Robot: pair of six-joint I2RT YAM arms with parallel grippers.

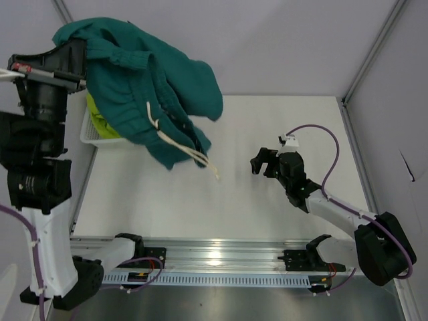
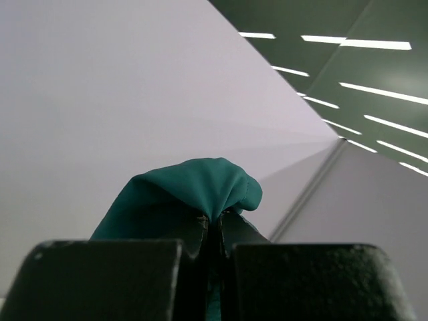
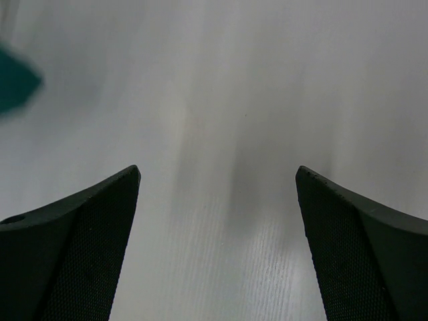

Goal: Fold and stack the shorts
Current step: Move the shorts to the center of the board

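At the top left of the overhead view, the left gripper (image 1: pixel 75 60) was raised high and clamped on a fold of the dark teal shorts (image 1: pixel 150 83). The left wrist view agreed: jaws pinched together, with a bunch of teal fabric bulging just above the fingertips. The rest of the pair hung down and to the right of that gripper, draping over the white mesh basket (image 1: pixel 89 136) and out past it above the table (image 1: pixel 167 200). The pale drawstring (image 1: pixel 195 156) dangled from the lowest part of the cloth, ends toward table centre.

The lime shorts (image 1: pixel 100 122) sat in the basket, below and just right of the left gripper, under the hanging teal pair.

The right gripper (image 1: pixel 265 162) was low over the table, right of centre, jaws spread wide with nothing between them. The right wrist view showed only bare tabletop between the fingers. It was well apart from both pairs, and the drawstring ends were the closest part, off to its left.

Hard to make out:
- Lime pair was mostly covered, only a yellow-green sliver visible.
- Basket showed just its near left corner and rim.
- Couldn't tell whether the teal hem or drawstring ends touched the table or hung clear.
- Left fingertips in the overhead view merged with the fabric and dark wrist.
- Right wrist view was blurred, with a teal smear cut off at its left edge.
- Left wrist view pointed up at wall and ceiling lights, so the table wasn't in it.
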